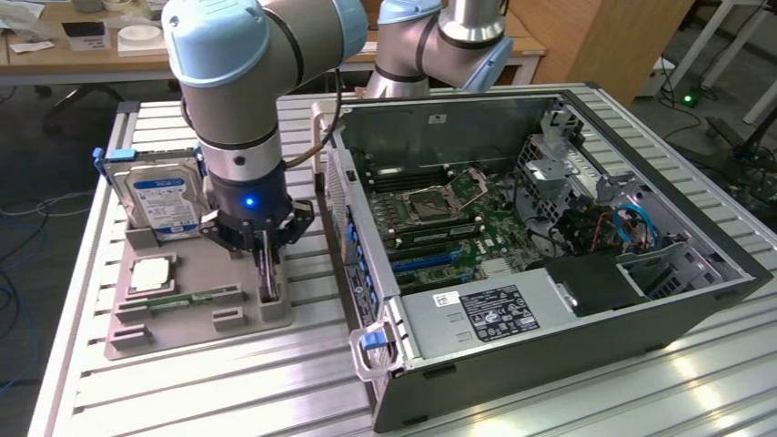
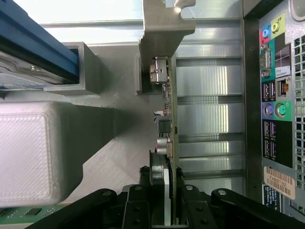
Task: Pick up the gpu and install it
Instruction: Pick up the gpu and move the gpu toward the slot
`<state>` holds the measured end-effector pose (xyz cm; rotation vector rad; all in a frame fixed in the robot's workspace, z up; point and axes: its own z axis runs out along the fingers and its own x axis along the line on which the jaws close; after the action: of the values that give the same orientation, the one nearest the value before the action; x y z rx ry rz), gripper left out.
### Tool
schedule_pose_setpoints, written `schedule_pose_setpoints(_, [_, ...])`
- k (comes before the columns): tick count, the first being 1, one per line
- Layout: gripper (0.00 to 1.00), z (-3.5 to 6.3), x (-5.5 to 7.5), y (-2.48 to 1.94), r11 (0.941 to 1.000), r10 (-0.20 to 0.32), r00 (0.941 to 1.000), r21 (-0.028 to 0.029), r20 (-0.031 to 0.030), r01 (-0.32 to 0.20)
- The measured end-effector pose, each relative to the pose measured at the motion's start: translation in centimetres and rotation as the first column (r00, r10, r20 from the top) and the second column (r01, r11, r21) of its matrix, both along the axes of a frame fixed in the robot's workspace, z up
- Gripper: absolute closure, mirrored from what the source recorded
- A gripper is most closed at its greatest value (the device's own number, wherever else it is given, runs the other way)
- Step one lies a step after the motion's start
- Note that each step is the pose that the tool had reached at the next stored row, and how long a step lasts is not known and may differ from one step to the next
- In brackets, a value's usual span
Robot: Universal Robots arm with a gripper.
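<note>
The gpu (image 1: 268, 284) stands on its edge in a slot of the grey parts holder (image 1: 243, 320), at the exterior view's left of the open computer case (image 1: 534, 273). My gripper (image 1: 268, 264) reaches straight down over it. The wrist view looks along the card's thin edge (image 2: 170, 109), with its silver end bracket (image 2: 164, 28) at the far end. My gripper (image 2: 169, 164) straddles the card. Its black fingers (image 2: 157, 171) lie against both faces with no gap showing.
On the holder are a silver hard drive with a blue label (image 1: 164, 200), a square processor (image 1: 148, 273) and a narrow green memory stick (image 1: 188, 299). The case's motherboard (image 1: 449, 218) lies exposed; its rear port panel (image 2: 276, 109) sits close beside the card. A second arm (image 1: 449, 45) stands behind.
</note>
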<state>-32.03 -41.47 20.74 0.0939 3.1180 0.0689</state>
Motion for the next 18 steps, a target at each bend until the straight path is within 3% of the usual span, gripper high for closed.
schedule_pose_setpoints(10, [0.72,0.14,0.0,0.0,1.0,0.0,1.0,0.0003,0.0001,0.0])
schedule_pose_setpoints(14, [0.72,1.1,0.0,0.0,1.0,0.0,1.0,0.0003,0.0001,0.0])
schedule_pose_setpoints(18, [0.72,2.73,0.0,0.0,1.0,0.0,1.0,0.0002,0.0,0.0])
